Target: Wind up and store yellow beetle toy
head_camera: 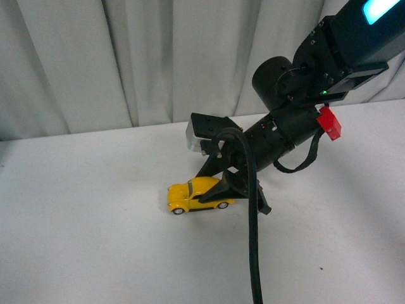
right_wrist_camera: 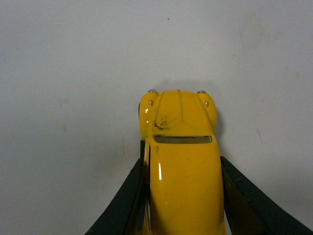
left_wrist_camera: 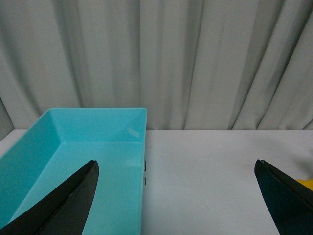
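The yellow beetle toy (head_camera: 190, 195) stands with its wheels on the white table, nose to the left in the front view. My right gripper (head_camera: 223, 190) reaches down from the upper right and is shut on the toy's rear half. In the right wrist view the toy (right_wrist_camera: 178, 122) fills the lower middle, with a black finger (right_wrist_camera: 124, 205) pressed against each flank. My left gripper (left_wrist_camera: 176, 166) is open, empty and out of the front view. One of its fingers hangs over a turquoise box (left_wrist_camera: 73, 142), the other over bare table. A sliver of yellow (left_wrist_camera: 307, 184) shows at that frame's edge.
A grey curtain (head_camera: 126, 63) closes off the back of the white table (head_camera: 76, 240). A thick black cable (head_camera: 253, 247) runs from the right gripper toward the front edge. A red tag (head_camera: 329, 122) hangs on the right arm.
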Motion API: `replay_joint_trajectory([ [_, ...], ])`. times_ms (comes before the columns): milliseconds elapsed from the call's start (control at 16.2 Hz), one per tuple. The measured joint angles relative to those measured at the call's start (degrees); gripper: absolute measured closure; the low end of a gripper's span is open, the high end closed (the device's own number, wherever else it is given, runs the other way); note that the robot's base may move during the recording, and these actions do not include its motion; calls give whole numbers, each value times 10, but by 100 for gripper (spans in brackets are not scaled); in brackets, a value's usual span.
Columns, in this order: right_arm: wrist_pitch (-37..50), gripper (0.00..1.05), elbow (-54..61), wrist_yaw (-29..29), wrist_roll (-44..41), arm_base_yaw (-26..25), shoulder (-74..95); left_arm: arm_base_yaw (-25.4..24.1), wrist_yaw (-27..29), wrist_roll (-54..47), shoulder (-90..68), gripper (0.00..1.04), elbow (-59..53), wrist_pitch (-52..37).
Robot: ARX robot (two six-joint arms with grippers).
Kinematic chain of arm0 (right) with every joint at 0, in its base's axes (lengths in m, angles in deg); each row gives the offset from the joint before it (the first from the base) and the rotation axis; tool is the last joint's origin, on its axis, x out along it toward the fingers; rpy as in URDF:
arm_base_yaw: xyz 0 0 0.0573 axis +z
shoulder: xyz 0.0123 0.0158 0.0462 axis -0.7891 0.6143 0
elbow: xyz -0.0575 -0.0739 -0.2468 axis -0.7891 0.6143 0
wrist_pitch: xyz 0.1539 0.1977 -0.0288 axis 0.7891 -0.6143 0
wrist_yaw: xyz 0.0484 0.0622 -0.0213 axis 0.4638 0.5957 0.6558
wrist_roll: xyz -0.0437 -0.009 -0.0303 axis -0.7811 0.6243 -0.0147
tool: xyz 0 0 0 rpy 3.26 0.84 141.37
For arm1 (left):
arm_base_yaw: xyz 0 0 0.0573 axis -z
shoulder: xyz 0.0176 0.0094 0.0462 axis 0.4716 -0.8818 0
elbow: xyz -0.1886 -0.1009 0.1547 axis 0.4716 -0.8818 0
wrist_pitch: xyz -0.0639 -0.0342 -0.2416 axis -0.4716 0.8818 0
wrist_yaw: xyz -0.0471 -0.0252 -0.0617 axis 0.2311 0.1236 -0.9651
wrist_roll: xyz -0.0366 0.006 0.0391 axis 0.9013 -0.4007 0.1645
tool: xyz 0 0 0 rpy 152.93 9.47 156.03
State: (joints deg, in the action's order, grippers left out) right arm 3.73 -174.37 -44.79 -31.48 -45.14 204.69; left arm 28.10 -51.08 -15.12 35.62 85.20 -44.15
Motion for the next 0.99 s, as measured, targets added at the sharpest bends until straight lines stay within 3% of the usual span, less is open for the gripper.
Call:
replay_joint_trajectory([
  [123,-6,67,21,14,-25,-31,-7,0,0,0,0,7,0,0],
  [309,-14,67,106,51,-124,-147,-40,0,0,0,0,7,0,0],
  [679,-5,67,155,61,-154,-200,-61,0,0,0,0,7,0,0],
  [740,5,61,158,62,-153,-205,-62,0,0,0,0,7,0,0],
  [802,17,44,162,23,-154,-208,-61,0,0,0,0,7,0,0],
  [987,21,16,167,26,-152,-217,-58,0,0,0,0,7,0,0],
])
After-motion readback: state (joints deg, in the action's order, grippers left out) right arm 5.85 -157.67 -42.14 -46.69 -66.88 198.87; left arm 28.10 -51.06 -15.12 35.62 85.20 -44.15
